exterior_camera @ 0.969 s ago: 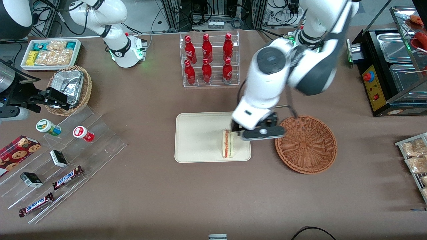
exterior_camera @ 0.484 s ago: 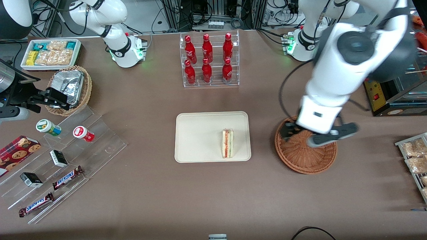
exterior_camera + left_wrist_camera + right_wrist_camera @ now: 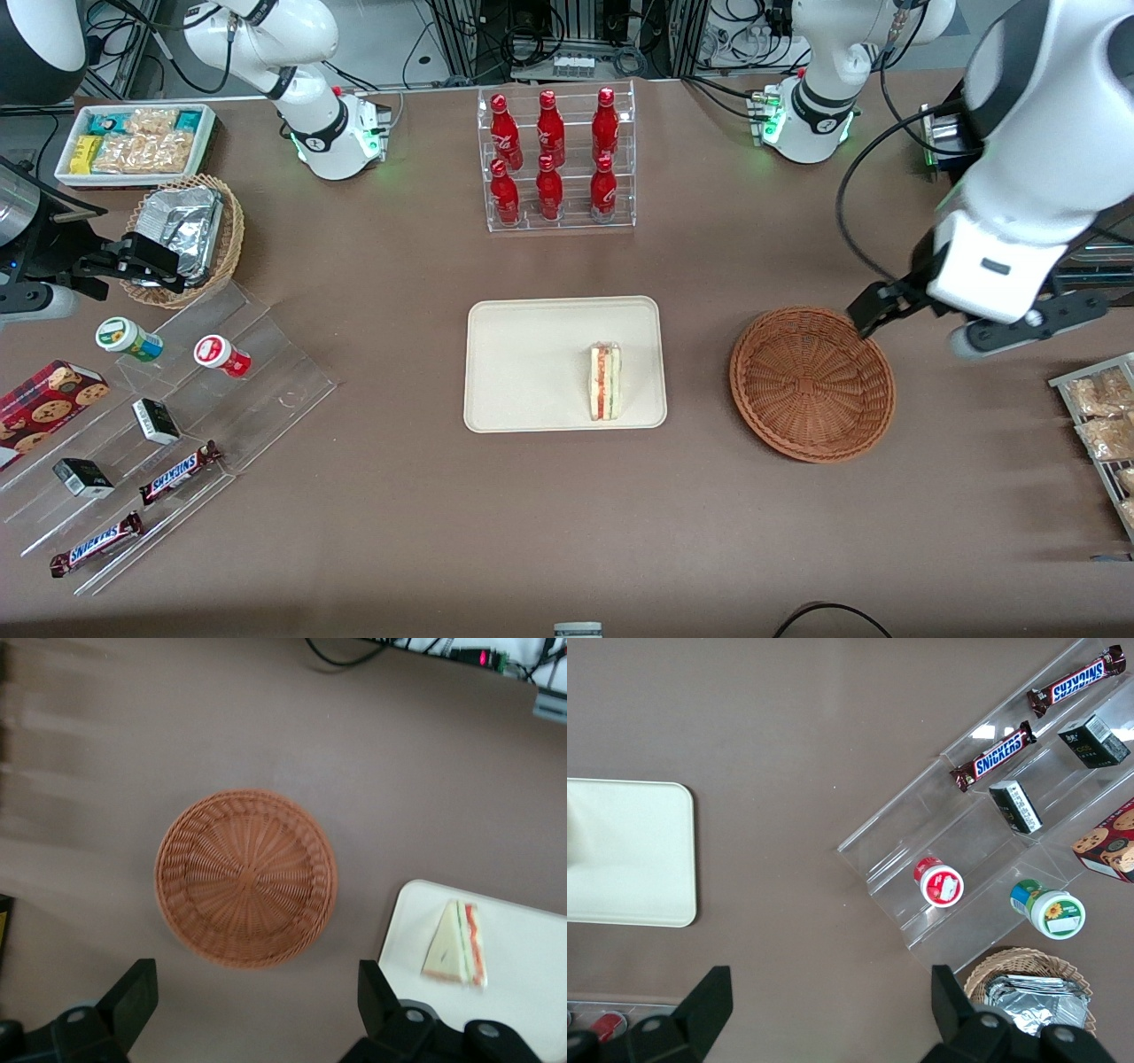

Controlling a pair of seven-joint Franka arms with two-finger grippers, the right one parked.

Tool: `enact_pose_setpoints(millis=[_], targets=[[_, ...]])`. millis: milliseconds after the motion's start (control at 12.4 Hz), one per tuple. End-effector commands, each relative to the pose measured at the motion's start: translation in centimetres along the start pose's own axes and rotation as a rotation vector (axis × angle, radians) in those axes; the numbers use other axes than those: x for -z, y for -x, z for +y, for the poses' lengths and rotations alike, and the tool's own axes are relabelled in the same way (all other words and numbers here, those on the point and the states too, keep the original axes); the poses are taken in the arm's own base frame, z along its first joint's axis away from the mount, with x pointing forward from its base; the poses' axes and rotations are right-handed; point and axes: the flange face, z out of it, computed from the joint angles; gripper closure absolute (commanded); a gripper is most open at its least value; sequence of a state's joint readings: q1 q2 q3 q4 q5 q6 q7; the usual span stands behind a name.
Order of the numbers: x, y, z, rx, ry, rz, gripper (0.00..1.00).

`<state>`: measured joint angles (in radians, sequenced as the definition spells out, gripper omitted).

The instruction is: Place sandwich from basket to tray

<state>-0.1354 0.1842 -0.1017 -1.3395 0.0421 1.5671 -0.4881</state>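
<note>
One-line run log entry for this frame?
phase: post-place | triangular white-bread sandwich: on cream rectangular tray | reddish-brown wicker basket: empty | end effector: open, above table beside basket, holding nothing

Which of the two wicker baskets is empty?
The reddish-brown basket beside the tray; the tan basket holds foil packets. The open hand hovers near the empty one.
</note>
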Motion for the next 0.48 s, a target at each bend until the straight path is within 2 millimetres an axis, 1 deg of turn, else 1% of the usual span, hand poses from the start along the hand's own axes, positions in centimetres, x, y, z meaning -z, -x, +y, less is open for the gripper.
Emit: enact_pose_setpoints(millis=[0, 81, 161, 242, 404], targets=[[1.8, 1.1, -3.4, -0.059, 0.026, -0.044, 0.00], [2.0, 1.0, -4.3, -0.076, 0.044, -0.060, 0.00], [2.5, 1.2, -4.8, -0.087, 0.047, -0.058, 0.00], [2.8, 1.7, -5.1, -0.092, 0.037, -0.071, 0.00], [2.8, 2.3, -5.4, -0.110, 0.021, -0.110, 0.00]])
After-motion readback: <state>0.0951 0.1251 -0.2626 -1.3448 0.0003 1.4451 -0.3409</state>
